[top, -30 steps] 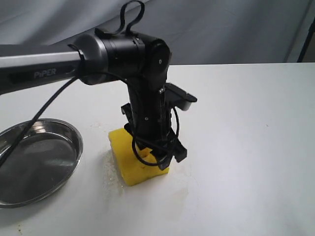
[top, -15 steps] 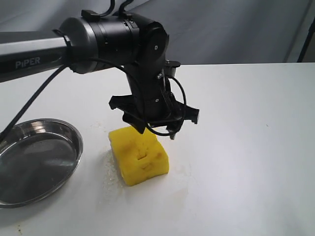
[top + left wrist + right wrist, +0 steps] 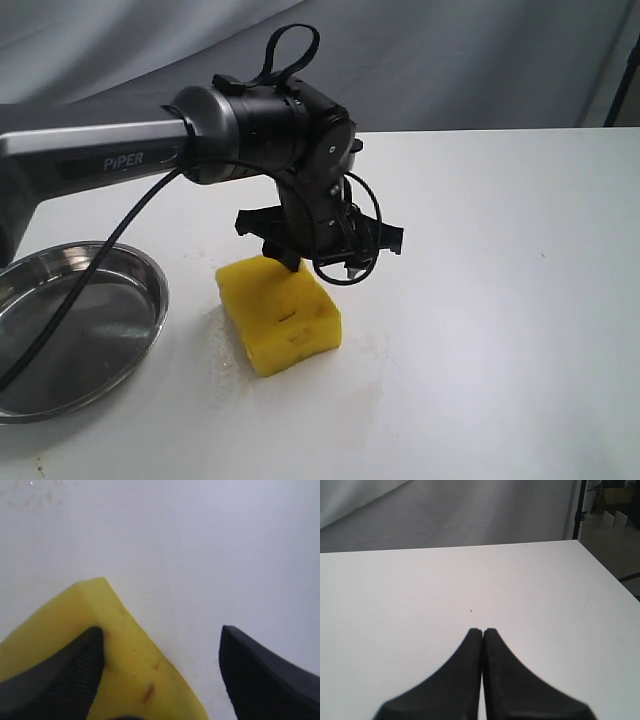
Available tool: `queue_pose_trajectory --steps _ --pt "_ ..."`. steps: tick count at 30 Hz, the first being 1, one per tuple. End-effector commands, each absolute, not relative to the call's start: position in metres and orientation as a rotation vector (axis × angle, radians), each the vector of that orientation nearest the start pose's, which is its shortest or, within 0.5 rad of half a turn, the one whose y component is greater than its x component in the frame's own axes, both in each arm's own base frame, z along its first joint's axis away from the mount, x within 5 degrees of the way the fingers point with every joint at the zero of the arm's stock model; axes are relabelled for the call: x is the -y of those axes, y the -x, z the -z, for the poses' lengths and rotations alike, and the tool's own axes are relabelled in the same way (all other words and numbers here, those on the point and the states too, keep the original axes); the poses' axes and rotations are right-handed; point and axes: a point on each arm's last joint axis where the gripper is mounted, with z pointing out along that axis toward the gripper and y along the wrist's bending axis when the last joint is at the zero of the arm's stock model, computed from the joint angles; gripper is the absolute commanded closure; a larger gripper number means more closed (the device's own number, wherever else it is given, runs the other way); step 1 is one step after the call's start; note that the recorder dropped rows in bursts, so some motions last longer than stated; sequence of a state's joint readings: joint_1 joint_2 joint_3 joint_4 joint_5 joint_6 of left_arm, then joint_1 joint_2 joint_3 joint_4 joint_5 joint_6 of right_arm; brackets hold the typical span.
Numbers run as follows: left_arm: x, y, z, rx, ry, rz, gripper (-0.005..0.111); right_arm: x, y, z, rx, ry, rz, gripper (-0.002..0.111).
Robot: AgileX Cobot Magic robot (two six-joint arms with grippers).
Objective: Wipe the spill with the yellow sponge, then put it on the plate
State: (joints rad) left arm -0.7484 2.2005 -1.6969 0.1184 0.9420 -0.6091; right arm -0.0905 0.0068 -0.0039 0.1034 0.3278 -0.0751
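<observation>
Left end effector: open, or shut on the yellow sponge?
Open. In the left wrist view the left end effector has its jaws wide apart; the exterior view shows it above the yellow sponge, not gripping it.

yellow sponge [image 3: 280, 315]: bright yellow, faint brown streaks | plate [image 3: 155, 285], 9 o'clock of the sponge: shiny silver-grey | table [image 3: 500, 300]: plain white | left gripper [image 3: 161, 632]: matte black, fine-textured | right gripper [image 3: 483, 630]: black | arm [image 3: 100, 150]: silver-grey, black joint, white lettering | backdrop [image 3: 450, 60]: grey
</observation>
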Motion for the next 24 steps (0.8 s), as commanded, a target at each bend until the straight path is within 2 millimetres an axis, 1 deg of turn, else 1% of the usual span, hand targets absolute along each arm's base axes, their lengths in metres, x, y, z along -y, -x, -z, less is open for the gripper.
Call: queue_pose_trajectory --steps 1,3,8,11,13,18,20,24 --pt "0.301 -0.340 -0.150 -2.923 -0.287 0.011 0.042 0.002 -0.054 -0.184 -1.810 -0.075 0.021 0.108" --pt "0.300 -0.338 -0.147 -2.951 -0.283 -0.005 0.042 0.002 -0.054 -0.184 -1.810 -0.075 0.021 0.108" --pt "0.299 -0.337 -0.148 -2.961 -0.286 -0.022 0.042 0.002 -0.054 -0.184 -1.810 -0.075 0.021 0.108" --pt "0.300 -0.335 -0.145 -2.988 -0.290 -0.014 0.044 0.002 -0.054 -0.184 -1.810 -0.075 0.021 0.108" --pt "0.301 -0.333 -0.140 -3.009 -0.320 0.001 0.048 0.002 -0.054 -0.184 -1.810 -0.075 0.021 0.108" --pt "0.306 -0.329 -0.120 -3.090 -0.286 0.045 0.065 0.002 -0.054 -0.184 -1.810 -0.075 0.021 0.108" --pt "0.307 -0.329 -0.116 -3.103 -0.304 0.051 0.067 0.002 -0.054 -0.184 -1.810 -0.075 0.021 0.108" --pt "0.307 -0.328 -0.112 -3.106 -0.355 0.043 0.068 0.002 -0.054 -0.184 -1.810 -0.075 0.021 0.108"
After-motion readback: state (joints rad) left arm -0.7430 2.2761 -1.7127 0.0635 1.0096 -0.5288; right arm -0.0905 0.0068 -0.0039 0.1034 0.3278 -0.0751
